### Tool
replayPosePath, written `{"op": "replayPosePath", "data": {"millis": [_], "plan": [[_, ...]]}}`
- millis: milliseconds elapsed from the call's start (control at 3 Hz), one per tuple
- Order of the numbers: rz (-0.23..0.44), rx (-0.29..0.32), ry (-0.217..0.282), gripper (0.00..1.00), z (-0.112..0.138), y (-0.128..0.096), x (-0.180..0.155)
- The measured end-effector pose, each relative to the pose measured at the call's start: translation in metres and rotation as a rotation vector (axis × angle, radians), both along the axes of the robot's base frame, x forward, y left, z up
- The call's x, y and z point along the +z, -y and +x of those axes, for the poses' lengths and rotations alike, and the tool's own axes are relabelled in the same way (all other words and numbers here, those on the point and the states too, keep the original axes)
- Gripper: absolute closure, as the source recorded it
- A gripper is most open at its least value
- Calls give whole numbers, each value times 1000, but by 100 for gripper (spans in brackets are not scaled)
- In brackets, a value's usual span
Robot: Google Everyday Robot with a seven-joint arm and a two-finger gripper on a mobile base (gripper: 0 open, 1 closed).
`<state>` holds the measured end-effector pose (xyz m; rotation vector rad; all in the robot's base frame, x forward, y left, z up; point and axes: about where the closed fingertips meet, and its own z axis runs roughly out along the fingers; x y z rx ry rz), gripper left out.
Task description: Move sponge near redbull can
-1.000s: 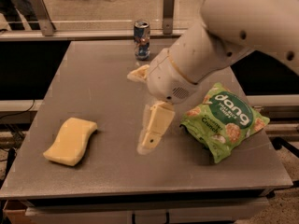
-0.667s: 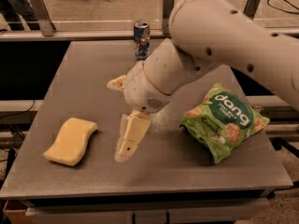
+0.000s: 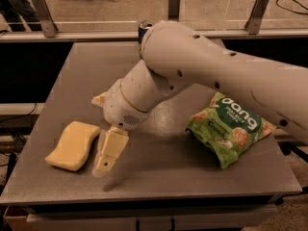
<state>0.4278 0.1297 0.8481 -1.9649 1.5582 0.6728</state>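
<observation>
The pale yellow sponge (image 3: 73,145) lies flat near the table's front left corner. My gripper (image 3: 100,134) is just to the right of it and low over the table. It is open and empty, with one cream finger (image 3: 109,150) beside the sponge's right edge and the other finger (image 3: 99,99) farther back. The redbull can (image 3: 144,27) stands at the table's far edge. Only its silver top and a bit of blue show, because my arm covers the lower part.
A green snack bag (image 3: 228,129) lies at the right of the grey table (image 3: 72,71). My large white arm (image 3: 207,76) spans from the right across the table's middle. A railing and a drop run behind the far edge.
My arm has swung left and lower, bringing the open gripper from the table's middle to right beside the sponge. The arm now covers most of the can. The sponge and bag have not moved.
</observation>
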Motion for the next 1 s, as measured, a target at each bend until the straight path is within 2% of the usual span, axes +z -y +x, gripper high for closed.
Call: {"op": "replayPosePath", "data": {"millis": [333, 1000], "plan": [[-3, -15, -44, 17, -4, -12, -12], [-14, -63, -74, 64, 5, -10, -16]]}}
